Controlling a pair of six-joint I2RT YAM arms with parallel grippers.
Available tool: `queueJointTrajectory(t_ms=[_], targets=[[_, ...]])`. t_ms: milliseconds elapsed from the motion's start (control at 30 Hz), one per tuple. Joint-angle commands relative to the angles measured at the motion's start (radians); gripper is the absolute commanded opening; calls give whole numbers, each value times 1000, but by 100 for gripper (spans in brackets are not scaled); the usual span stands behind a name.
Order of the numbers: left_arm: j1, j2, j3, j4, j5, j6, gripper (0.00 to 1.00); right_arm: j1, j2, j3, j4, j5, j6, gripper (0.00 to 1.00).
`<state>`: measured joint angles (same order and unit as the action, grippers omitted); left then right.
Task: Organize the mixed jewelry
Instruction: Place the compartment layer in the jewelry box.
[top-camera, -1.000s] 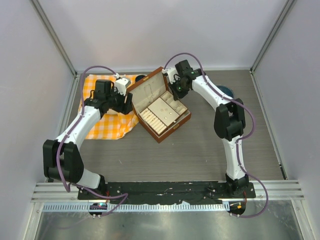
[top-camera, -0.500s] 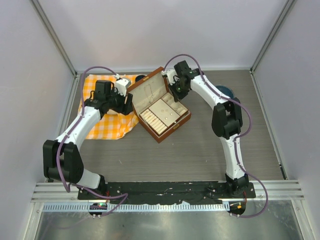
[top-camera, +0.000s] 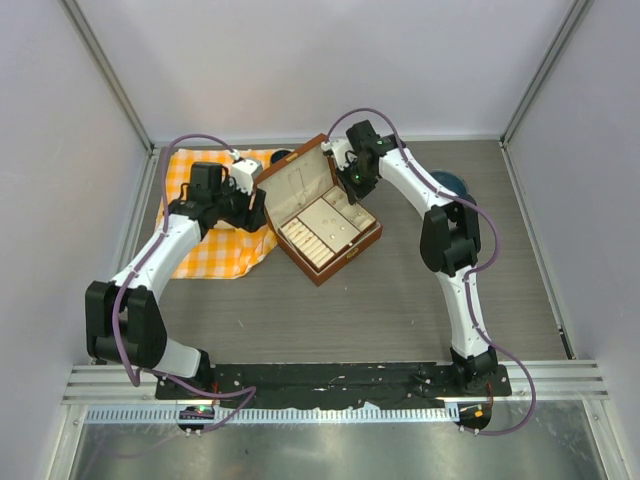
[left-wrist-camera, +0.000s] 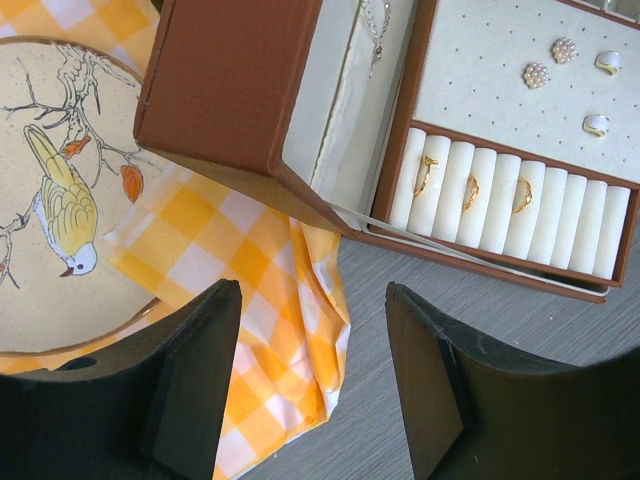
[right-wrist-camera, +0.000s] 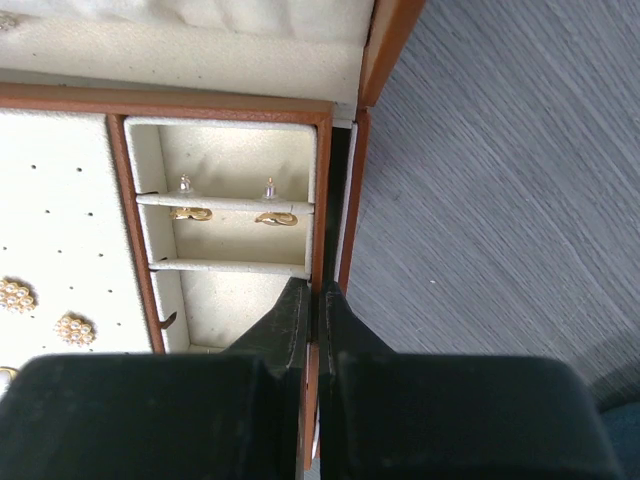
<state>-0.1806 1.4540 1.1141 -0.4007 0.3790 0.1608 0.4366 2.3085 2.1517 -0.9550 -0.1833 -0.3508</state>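
Note:
The brown jewelry box (top-camera: 330, 225) lies open mid-table, its lid raised to the left. In the left wrist view a silver chain necklace (left-wrist-camera: 375, 25) hangs inside the lid. Three gold rings (left-wrist-camera: 470, 190) sit in the cream ring rolls, with pearl and gold earrings (left-wrist-camera: 537, 74) on the pad above. My left gripper (left-wrist-camera: 310, 300) is open and empty, over the cloth's edge beside the box (left-wrist-camera: 240, 90). My right gripper (right-wrist-camera: 312, 290) is shut, its tips right over the box's right wall (right-wrist-camera: 322, 200). Two gold earrings (right-wrist-camera: 270, 218) hang on a bar in the compartment ahead.
An orange checked cloth (top-camera: 205, 250) at the left carries a bird-painted plate (left-wrist-camera: 60, 200). A dark blue bowl (top-camera: 450, 183) stands behind the right arm. White walls enclose the table on three sides.
The right arm has stayed at the box's far corner. The left arm and both grippers' openings look the same.

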Motion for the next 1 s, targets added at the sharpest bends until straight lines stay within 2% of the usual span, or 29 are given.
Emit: queueJointTrajectory(t_ms=[0, 967], targets=[[7, -46, -5, 37, 27, 11, 64, 5, -21, 30, -33, 21, -39, 1], [7, -49, 0, 30, 47, -6, 64, -6, -52, 59, -120, 39, -63, 1]])
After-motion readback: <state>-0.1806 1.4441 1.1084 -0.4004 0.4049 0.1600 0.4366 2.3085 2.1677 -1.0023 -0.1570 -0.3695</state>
